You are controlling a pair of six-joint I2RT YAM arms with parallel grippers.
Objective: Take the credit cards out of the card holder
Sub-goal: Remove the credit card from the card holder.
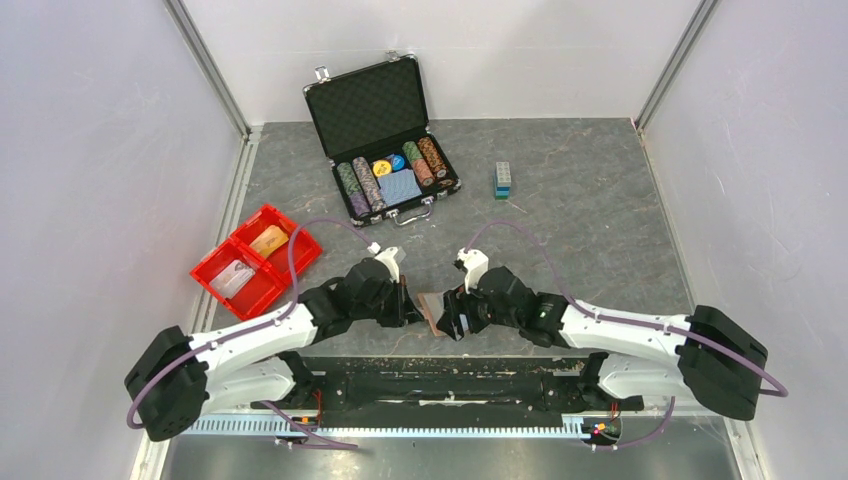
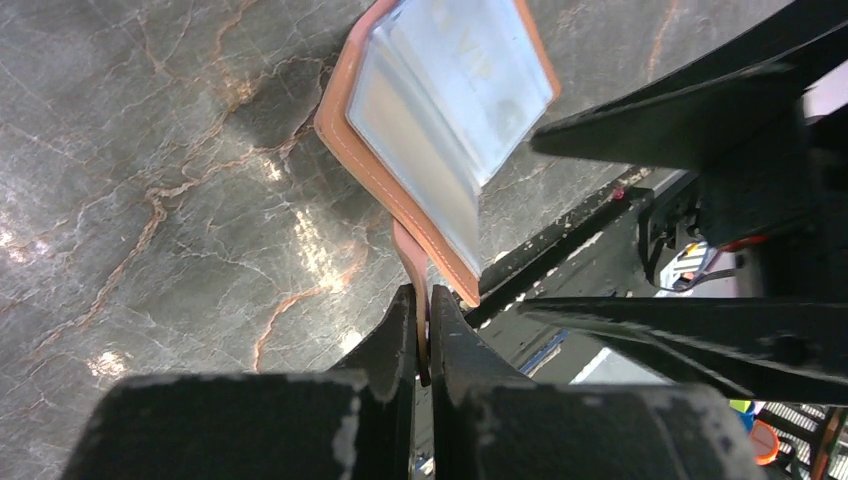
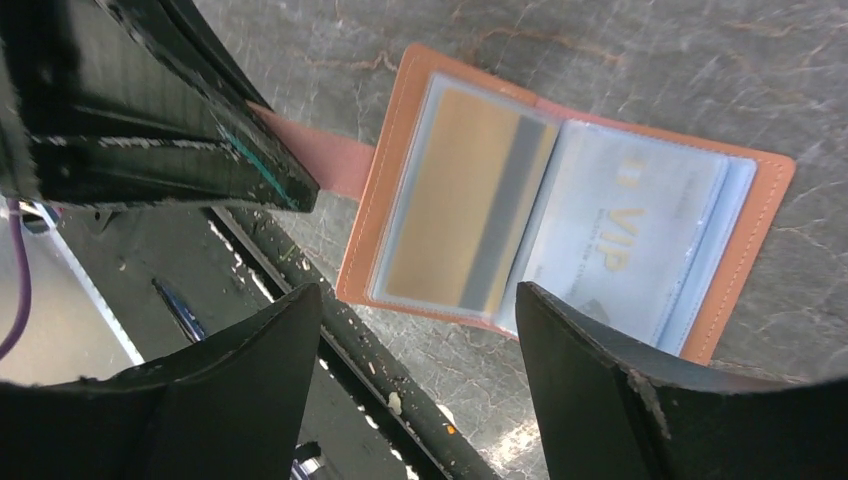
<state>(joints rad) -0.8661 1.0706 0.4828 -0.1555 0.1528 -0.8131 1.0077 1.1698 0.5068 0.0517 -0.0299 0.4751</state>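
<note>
The brown leather card holder (image 3: 570,215) is held open in the air near the table's front edge, also seen in the top view (image 1: 432,308) and the left wrist view (image 2: 440,130). Its clear sleeves hold a gold card with a dark stripe (image 3: 465,215) and a pale blue-white VIP card (image 3: 625,235). My left gripper (image 2: 424,330) is shut on the holder's closing tab (image 2: 412,265). My right gripper (image 3: 418,300) is open and empty, just above the holder's near edge, fingers (image 3: 590,360) either side of the gold card.
An open black poker-chip case (image 1: 385,140) stands at the back. A red bin (image 1: 255,260) with a card in two of its compartments sits at the left. A small blue-green block (image 1: 503,180) lies at the back right. The table's front edge runs just below the holder.
</note>
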